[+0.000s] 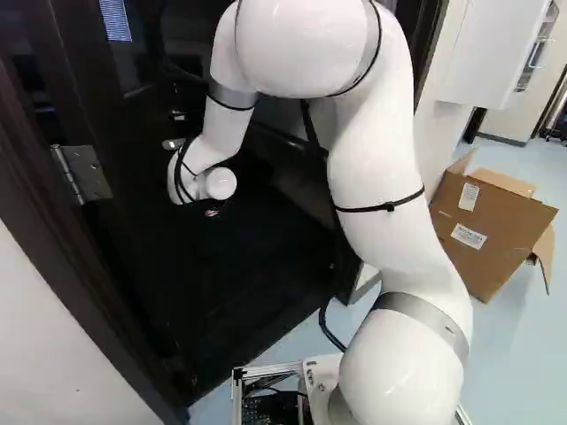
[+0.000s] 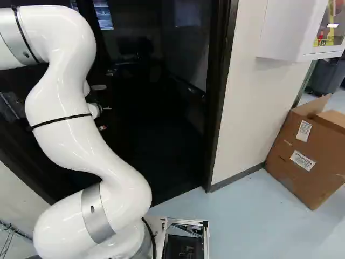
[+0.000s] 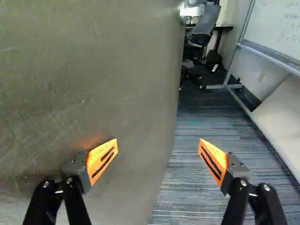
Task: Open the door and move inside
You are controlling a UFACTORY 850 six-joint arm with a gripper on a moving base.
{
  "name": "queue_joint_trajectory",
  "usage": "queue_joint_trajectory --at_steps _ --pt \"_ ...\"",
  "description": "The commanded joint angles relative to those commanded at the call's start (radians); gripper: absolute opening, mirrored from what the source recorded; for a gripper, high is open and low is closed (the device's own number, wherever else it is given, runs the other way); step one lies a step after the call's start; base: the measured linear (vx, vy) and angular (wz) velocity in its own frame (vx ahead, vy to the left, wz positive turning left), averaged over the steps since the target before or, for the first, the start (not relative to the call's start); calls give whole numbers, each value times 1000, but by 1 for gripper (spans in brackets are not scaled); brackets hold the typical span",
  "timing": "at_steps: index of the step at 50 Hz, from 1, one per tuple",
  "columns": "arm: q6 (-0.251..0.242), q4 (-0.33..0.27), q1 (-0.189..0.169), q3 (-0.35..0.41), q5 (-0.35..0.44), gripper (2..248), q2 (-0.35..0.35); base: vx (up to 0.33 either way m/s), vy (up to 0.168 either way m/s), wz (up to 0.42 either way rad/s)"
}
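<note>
The door (image 1: 142,239) stands open at about eleven o'clock from the base (image 1: 323,372), its broad face ahead of the hand (image 3: 158,157), whose fingers are spread apart, one in front of the door, the other in front of striped carpet (image 3: 201,122). Past the door's edge, from the hand, an office chair (image 3: 204,29) is at one o'clock and a whiteboard (image 3: 276,30) at two; a cardboard box (image 2: 302,154) sits at two from the base.

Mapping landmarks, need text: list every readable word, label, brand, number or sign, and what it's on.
Nothing legible enough to quote.
Upper label, cardboard box: print too small.
Lower label, same box: print too small and blurred.
Handwriting, whiteboard: too faint.
</note>
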Motion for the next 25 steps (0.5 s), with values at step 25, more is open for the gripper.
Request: queue_joint_trajectory --at_steps 25 --pt "0 -93 28 -49 13 247 -37 0 0 0"
